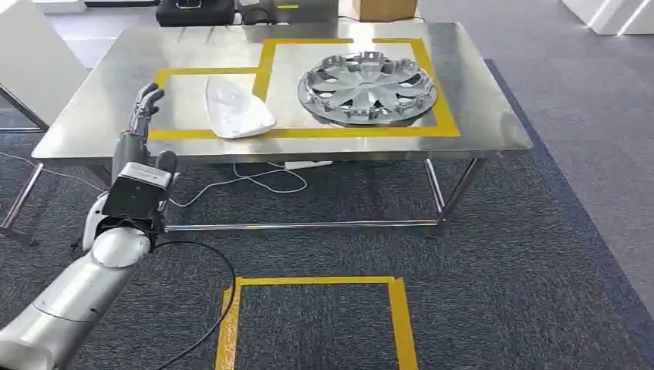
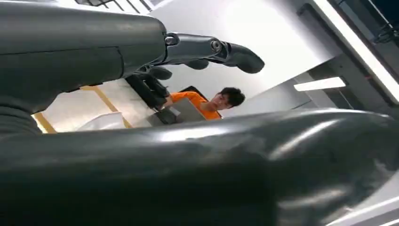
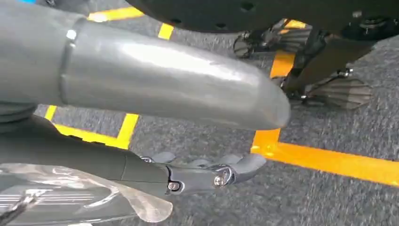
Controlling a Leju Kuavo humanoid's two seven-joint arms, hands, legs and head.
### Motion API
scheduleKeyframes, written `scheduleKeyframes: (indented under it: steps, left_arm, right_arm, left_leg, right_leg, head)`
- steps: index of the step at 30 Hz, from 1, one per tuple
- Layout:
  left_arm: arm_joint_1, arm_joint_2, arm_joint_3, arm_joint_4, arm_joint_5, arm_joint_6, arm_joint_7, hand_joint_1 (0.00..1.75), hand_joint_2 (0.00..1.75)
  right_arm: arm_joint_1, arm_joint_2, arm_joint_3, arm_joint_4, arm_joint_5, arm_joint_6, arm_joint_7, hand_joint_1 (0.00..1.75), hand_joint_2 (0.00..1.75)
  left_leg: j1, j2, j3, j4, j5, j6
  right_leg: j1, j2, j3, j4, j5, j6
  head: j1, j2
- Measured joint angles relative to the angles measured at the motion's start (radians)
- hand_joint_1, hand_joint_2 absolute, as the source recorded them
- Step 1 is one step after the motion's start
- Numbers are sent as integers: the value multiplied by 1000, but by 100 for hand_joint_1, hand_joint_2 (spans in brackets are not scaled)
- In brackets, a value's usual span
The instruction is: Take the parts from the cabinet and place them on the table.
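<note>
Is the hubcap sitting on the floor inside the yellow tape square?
No, the silver hubcap lies on the steel table, inside the table's own yellow tape outline, to the right of the white part.

Silver, shiny hubcap (image 1: 367, 87) with grey spokes. White, glossy part (image 1: 235, 106). Brushed steel-grey table (image 1: 493, 116) marked with yellow tape (image 1: 266, 69) in rectangles. Dark grey speckled carpet (image 1: 509, 270) with a yellow taped square (image 1: 312, 282). Silver arm ending in a dark grey left hand (image 1: 140, 119). Grey right hand (image 3: 197, 174) over orange-yellow floor lines. Orange shirt on a person (image 2: 207, 101).
</note>
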Motion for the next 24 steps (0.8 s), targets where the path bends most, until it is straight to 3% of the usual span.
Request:
scheduleKeyframes:
  steps: [1, 2, 3, 4, 5, 6, 7, 8, 9, 10, 11, 12, 13, 15, 16, 17, 19, 20, 21, 22, 23, 24]
  left_arm:
    - [2, 0, 0, 0, 0, 0, 0, 0, 0]
    - [1, 0, 0, 0, 0, 0, 0, 0, 0]
    - [1, -1, 0, 0, 0, 0, 0, 0, 0]
    - [2, -2, -1, 0, 0, 0, 0, 0, 0]
    - [3, -2, -1, 0, 0, 0, 0, 0, 0]
    - [5, -2, -1, 0, 0, 0, 0, 0, 0]
    - [6, -2, -1, 0, 0, 0, 0, 0, 0]
    - [7, -2, -2, 0, 1, 0, 0, 0, 0]
    - [8, -1, -2, 0, 4, 0, 0, 0, 0]
    - [8, 0, -1, -3, 6, 0, 0, 0, 0]
    - [7, 0, -1, -7, 9, 0, 0, 0, 0]
    - [7, 1, -1, -14, 10, 0, 0, 0, 0]
    - [4, 2, 0, -21, 10, -1, 0, 0, 0]
    - [2, 2, 0, -22, 10, -4, 0, 0, 0]
    - [7, 3, 0, -22, 10, -5, 0, 0, 0]
    - [10, 9, 1, -22, 10, -4, 0, 0, 0]
    - [10, 10, 1, -23, 10, -5, 0, 0, 0]
    - [10, 11, 1, -23, 10, -4, 0, 0, 0]
    - [12, 13, 1, -23, 10, -4, 0, 0, 0]
    - [15, 15, 1, -23, 10, -4, 0, 0, 0]
    - [18, 17, 1, -23, 9, -3, 0, 0, 0]
    - [19, 19, 1, -23, 6, -2, 0, 0, 0]
  right_arm:
    - [3, 0, 0, 0, 0, 0, 0, 0, 0]
    - [4, 0, 0, 0, 0, 0, 0, 0, 0]
    - [5, 0, 0, 0, 0, 0, 1, 0, 0]
    - [7, 0, 0, 0, 0, 0, 1, 0, 0]
    - [7, 0, 0, 0, 0, 0, 1, 0, 0]
    - [6, 0, 0, 0, 1, 2, 1, 0, 0]
    - [4, 0, 0, 0, 0, 2, 1, 0, 0]
    - [3, 0, 0, 0, 0, 2, 1, 0, 0]
    - [3, -1, 0, 0, 1, 2, 1, 0, 0]
    - [3, -1, 0, 0, 1, 1, 1, 0, 0]
    - [1, -2, 0, 0, 1, 1, 1, 0, 0]
    - [-2, -3, 0, 0, 1, 1, 1, 0, 0]
    - [-4, -3, 0, 0, 1, 1, 0, 0, 0]
    - [-7, -3, 0, 0, 2, 1, 0, 0, 0]
    - [-4, -3, 0, 0, 2, 1, 2, 0, 0]
    - [-2, -2, 0, 0, 2, 1, 1, 0, 0]
    - [-3, -3, 0, 0, 2, 2, 2, 0, 0]
    - [-3, -3, 0, 0, 2, 1, 1, 0, 0]
    - [-3, -3, 0, 0, 1, -1, 1, 0, 0]
    - [-3, -3, 0, 0, 1, -2, 1, 0, 0]
    - [-3, -3, 0, 0, 1, -2, 1, 0, 0]
    - [-3, -3, 0, 0, 1, -2, 2, 0, 0]
  left_leg:
    - [4, 2, -12, -8, 19, 6]
    - [9, 10, -22, -11, 34, 14]
    - [10, 8, -42, -11, 48, 28]
    - [10, 9, -59, -11, 63, 30]
    - [8, 9, -77, -10, 78, 31]
    - [6, 9, -95, -8, 92, 31]
    - [5, 10, -114, -6, 105, 31]
    - [4, 10, -134, -2, 117, 30]
    - [4, 11, -157, 4, 130, 27]
    - [4, 10, -176, 10, 141, 25]
    - [4, 10, -188, 16, 151, 21]
    - [-2, 8, -199, 24, 157, 16]
    - [-2, 10, -207, 32, 168, 12]
    - [3, 12, -217, 24, 196, 3]
    - [1, 11, -220, 23, 207, -3]
    - [4, 5, -230, 28, 188, -10]
    - [9, 3, -251, 112, 60, -25]
    - [11, 3, -261, 191, -5, -30]
    - [13, 3, -269, 270, -43, -34]
    - [16, 3, -268, 324, -46, -37]
    - [18, 3, -259, 345, -20, -39]
    - [19, 3, -231, 331, 26, -39]
  right_leg:
    - [4, 2, -4, -9, 12, 8]
    - [0, 4, -12, -1, -20, 11]
    - [0, 3, -29, 38, -89, 11]
    - [0, 3, -50, 109, -169, 14]
    - [0, 3, -62, 191, -225, 16]
    - [0, 3, -70, 264, -248, 19]
    - [0, 3, -69, 315, -237, 21]
    - [0, 3, -54, 329, -200, 21]
    - [1, 4, -16, 306, -151, 20]
    - [1, 3, 39, 249, -122, 16]
    - [1, 4, 107, 168, -131, 12]
    - [5, 3, 207, 58, -173, 8]
    - [5, 4, 258, -40, -214, 5]
    - [10, 8, 239, -31, -205, 2]
    - [9, 8, 215, -32, -195, -5]
    - [1, -1, 211, -33, -180, -15]
    - [2, -3, 184, -32, -155, -34]
    - [3, -3, 167, -30, -140, -35]
    - [3, -3, 149, -28, -126, -35]
    - [3, -3, 132, -26, -115, -35]
    - [3, -3, 112, -21, -103, -34]
    - [2, -4, 89, -13, -92, -31]
  head:
    - [2, 0]
    - [-2, 0]
    - [3, 0]
    - [10, 0]
    - [8, 0]
    - [11, 0]
    - [10, 0]
    - [11, 0]
    - [11, 0]
    - [11, 0]
    - [11, 0]
    - [12, 0]
    - [9, 0]
    - [13, 0]
    - [11, 0]
    - [10, 0]
    - [2, 0]
    - [4, 0]
    - [1, 0]
    - [2, 0]
    - [2, 0]
    - [2, 0]
